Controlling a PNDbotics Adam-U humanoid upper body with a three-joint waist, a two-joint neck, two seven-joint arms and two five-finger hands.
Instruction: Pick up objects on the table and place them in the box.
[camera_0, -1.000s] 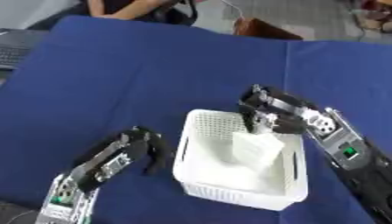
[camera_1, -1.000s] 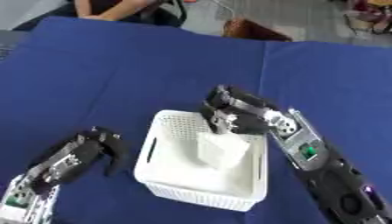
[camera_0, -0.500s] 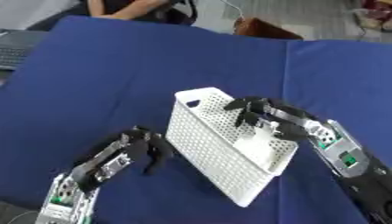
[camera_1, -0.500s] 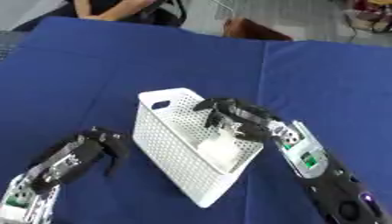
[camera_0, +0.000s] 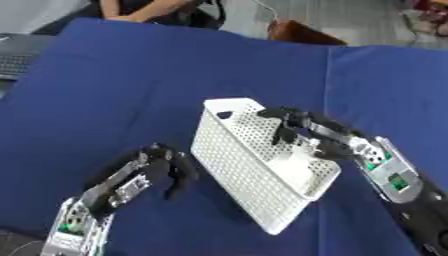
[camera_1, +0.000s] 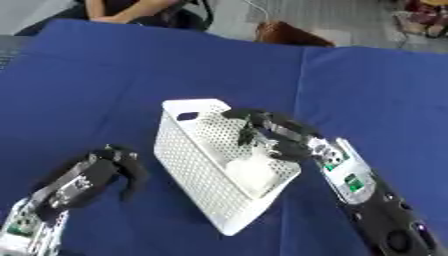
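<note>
While the white basket (camera_0: 262, 165) stands tipped on the blue table (camera_0: 105, 85), our right hand (camera_0: 306, 132) curls over its rim beside a white object (camera_1: 252, 170) inside. We judge the basket may roll over and spill. Left hand (camera_0: 162, 167) idles, curled on nothing.

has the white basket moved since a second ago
Yes. The white basket sat flat on the blue tablecloth a second ago; now it is tipped up onto one side, its opening facing the right hand, whose fingers reach inside.
</note>
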